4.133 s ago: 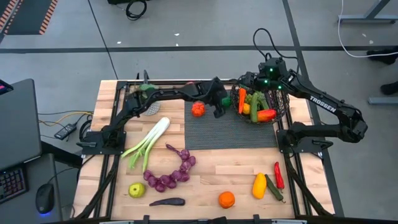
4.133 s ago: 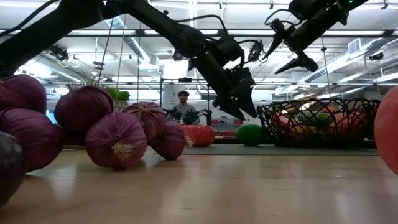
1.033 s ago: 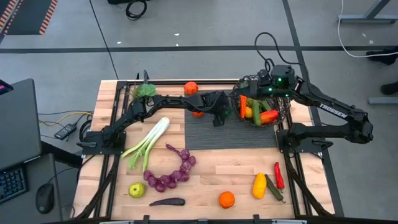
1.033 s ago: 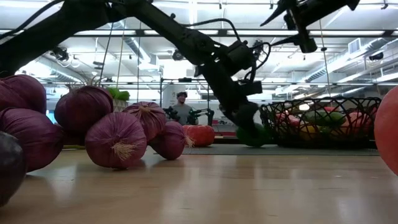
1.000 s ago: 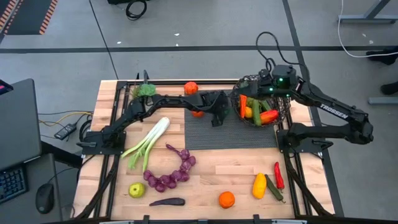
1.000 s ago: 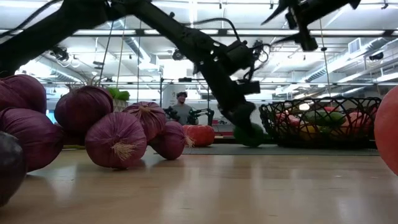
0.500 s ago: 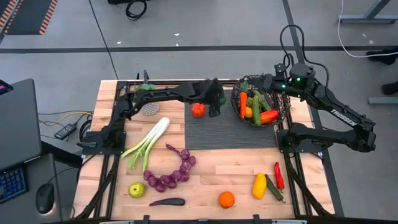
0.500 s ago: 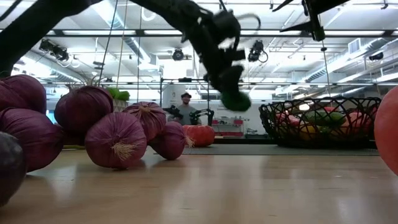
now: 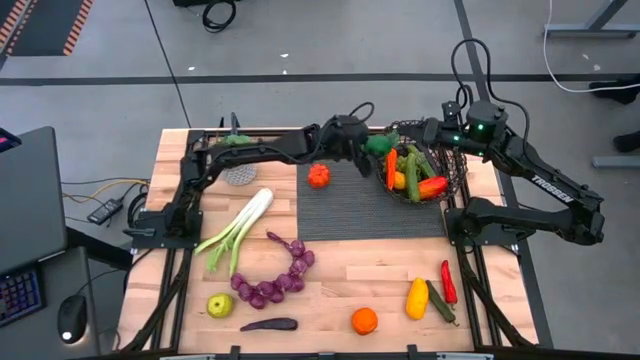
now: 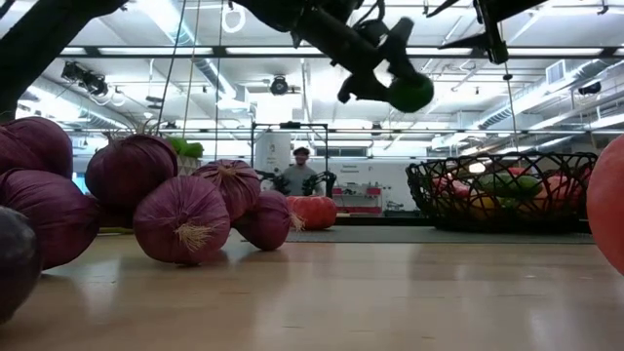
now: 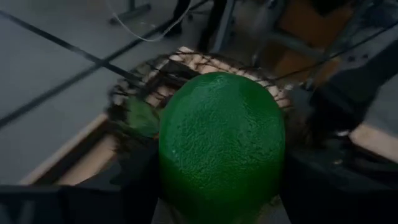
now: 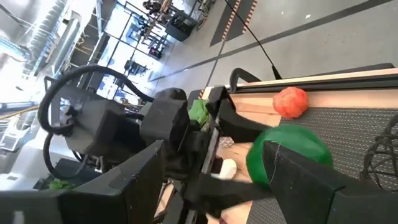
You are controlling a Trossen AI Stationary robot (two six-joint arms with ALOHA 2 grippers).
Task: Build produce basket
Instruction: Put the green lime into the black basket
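Observation:
My left gripper point(image 9: 366, 144) is shut on a round green fruit point(image 9: 380, 143), high above the table just left of the basket's rim; the low view shows the fruit point(image 10: 410, 93) well above the basket point(image 10: 502, 190). The dark mesh basket point(image 9: 447, 178) stands at the far right of the mat and holds carrots, peppers and green pieces. My right gripper point(image 9: 432, 131) hovers open over the basket's far rim, its fingers point(image 12: 134, 183) spread wide and touching nothing. My left gripper pinches the green fruit between its two fingers, at the fruit's opposite sides point(image 11: 166, 168). The fingers come from the table's left, slanting slightly down. In the low view the fruit sits at the finger ends point(image 10: 388, 86). It is lifted clear of everything.
A red-orange fruit point(image 9: 318, 176) lies at the dark mat's point(image 9: 360, 210) far left. On the bare wood lie a leek point(image 9: 235, 232), a purple onion string point(image 9: 275, 282), a green apple point(image 9: 220, 304), an aubergine point(image 9: 268, 324), an orange point(image 9: 364, 320), a yellow pepper point(image 9: 416, 297) and chillies point(image 9: 447, 284).
My left gripper, low on the mat around the green fruit a second ago, has risen with it and swung toward the table's right, up to the basket's left rim. The fruit is lifted clear of the mat. My right gripper has risen higher above the basket.

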